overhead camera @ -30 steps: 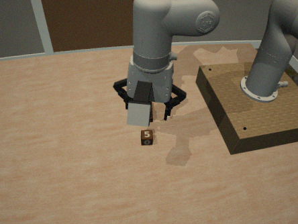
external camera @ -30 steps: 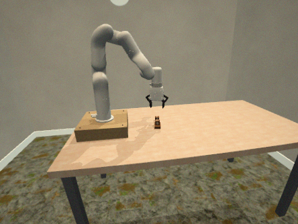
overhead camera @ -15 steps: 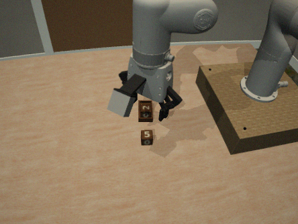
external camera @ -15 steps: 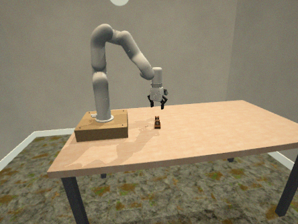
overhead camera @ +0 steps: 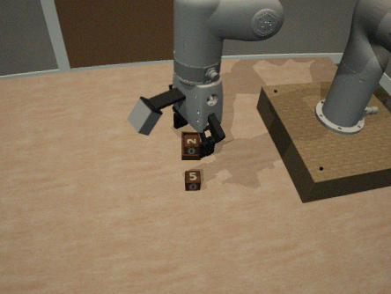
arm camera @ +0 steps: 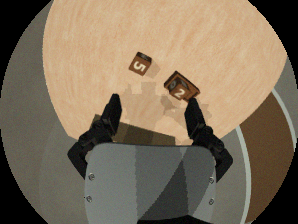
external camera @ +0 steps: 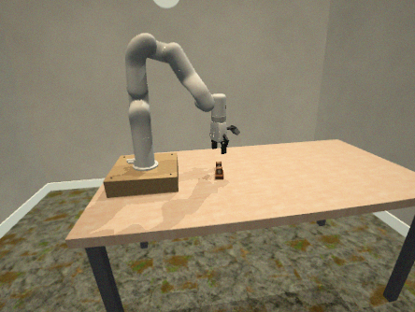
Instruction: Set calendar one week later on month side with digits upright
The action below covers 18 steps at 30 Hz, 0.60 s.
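1. Centrally, two cubes sit on the table (overhead camera: 88,198): cube 5 (overhead camera: 193,180) low, cube 2 (overhead camera: 191,145) above it, apart.
2. One gripper (overhead camera: 199,128), fully open and empty, hangs right beside cube 2.
3. One base (overhead camera: 317,145) fills the right.

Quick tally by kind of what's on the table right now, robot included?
Number cubes: 2, one with 2 on top, one with 5 on top
Robot arm with open pincer: 1
Wooden base block: 1
Wooden tray: 1
Total: 5
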Each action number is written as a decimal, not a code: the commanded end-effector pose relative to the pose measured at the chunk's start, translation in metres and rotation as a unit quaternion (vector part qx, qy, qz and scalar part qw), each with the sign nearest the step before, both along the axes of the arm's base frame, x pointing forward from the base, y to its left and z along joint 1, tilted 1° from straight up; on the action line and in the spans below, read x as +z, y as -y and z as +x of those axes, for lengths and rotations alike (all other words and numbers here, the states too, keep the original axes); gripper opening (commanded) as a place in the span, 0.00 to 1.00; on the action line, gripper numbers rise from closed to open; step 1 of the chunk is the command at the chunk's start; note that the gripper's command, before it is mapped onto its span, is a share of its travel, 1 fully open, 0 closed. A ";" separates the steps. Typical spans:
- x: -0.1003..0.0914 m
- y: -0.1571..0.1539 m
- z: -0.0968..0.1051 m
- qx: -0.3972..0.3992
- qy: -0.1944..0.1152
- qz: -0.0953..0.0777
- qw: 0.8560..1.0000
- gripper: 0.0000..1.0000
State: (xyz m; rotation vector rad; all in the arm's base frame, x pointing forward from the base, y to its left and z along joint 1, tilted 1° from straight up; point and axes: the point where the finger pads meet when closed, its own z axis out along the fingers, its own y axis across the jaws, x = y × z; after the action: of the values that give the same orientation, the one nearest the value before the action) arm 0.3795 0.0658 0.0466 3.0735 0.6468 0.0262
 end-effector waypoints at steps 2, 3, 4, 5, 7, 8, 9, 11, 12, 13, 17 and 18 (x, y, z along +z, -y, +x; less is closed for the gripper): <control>0.001 0.005 0.001 -0.101 0.002 0.002 0.995 1.00; 0.001 0.006 0.001 -0.112 0.002 0.002 0.994 1.00; 0.001 0.007 0.001 -0.131 0.002 0.003 0.991 1.00; 0.001 0.008 0.000 -0.145 0.001 0.003 0.989 1.00; 0.001 0.009 0.000 -0.157 0.001 0.003 0.988 1.00; 0.001 0.009 0.000 -0.157 0.001 0.003 0.988 1.00; 0.001 0.011 0.000 -0.201 0.001 0.004 0.980 1.00; 0.001 0.013 0.000 -0.225 0.001 0.004 0.974 1.00; 0.001 0.013 0.000 -0.238 0.001 0.004 0.971 1.00; 0.001 0.014 0.000 -0.245 0.001 0.005 0.970 1.00; 0.001 0.018 -0.001 -0.309 0.001 0.006 0.951 1.00; 0.001 0.019 -0.001 -0.323 0.001 0.006 0.946 1.00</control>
State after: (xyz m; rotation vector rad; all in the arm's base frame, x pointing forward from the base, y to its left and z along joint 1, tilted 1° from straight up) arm 0.3778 0.0510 0.0465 3.1407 -0.1547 0.0262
